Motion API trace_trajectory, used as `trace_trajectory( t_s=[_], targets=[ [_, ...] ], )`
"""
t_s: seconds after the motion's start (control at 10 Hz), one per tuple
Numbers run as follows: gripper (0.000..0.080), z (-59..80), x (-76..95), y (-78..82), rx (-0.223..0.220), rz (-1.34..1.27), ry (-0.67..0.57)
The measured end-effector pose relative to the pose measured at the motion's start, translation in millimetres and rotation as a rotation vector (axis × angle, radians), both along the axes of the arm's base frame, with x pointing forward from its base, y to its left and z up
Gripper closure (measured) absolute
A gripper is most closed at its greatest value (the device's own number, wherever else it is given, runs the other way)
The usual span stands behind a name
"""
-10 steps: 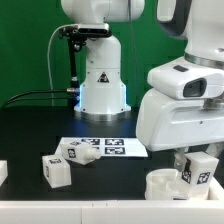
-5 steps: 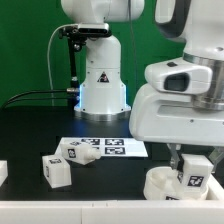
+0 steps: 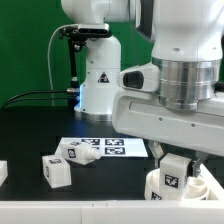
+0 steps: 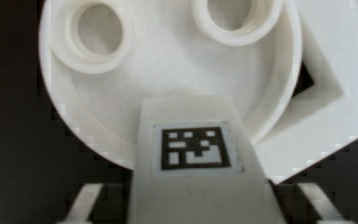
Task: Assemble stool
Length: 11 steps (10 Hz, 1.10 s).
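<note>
In the exterior view my gripper (image 3: pixel 172 178) hangs low at the front right, shut on a chunky white leg (image 3: pixel 171 174) whose square tag faces the camera. The leg stands upright over the round white seat (image 3: pixel 152 186), which is partly hidden behind the leg. In the wrist view the tagged leg (image 4: pixel 197 150) fills the space between my fingers (image 4: pixel 91 200), with my gripper (image 4: pixel 197 207) closed on its sides. Beyond the leg lies the seat (image 4: pixel 87 110) with two round sockets (image 4: pixel 96 40). Whether the leg touches the seat I cannot tell.
Two more tagged legs (image 3: pixel 55 170) (image 3: pixel 80 152) lie at the exterior view's left front. The marker board (image 3: pixel 108 147) lies flat behind them. A small white part (image 3: pixel 3 172) sits at the left edge. The arm's base (image 3: pixel 100 85) and black cables stand at the back.
The arm's wrist has swung toward the exterior view's left and now covers more of the scene. The held leg has shifted left with it over the seat. The loose legs have not moved.
</note>
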State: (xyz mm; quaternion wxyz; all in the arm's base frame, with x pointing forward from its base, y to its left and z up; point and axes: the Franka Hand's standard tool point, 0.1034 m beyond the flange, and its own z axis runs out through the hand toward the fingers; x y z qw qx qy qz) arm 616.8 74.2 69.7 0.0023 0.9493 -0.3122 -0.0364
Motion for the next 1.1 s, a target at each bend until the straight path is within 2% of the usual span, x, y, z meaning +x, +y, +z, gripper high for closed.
trace_trajectory(
  t_s=[0.2,0.5,0.9,1.0,1.1],
  targets=[
    [0.0462,0.1,-1.9,-3.8,-0.021,-0.205,0.002],
    [0.0462,0.0,-12.9,-13.4,-0.087,-0.609,-0.052],
    [0.0461,-0.1,-20.4,-19.4,-0.120,-0.814,-0.053],
    [0.0403,-1.0,-20.7,-19.5,-0.121,-0.808,-0.052],
    [0.0403,0.0,-20.1,-19.0,-0.118,-0.801,-0.054]
  ],
)
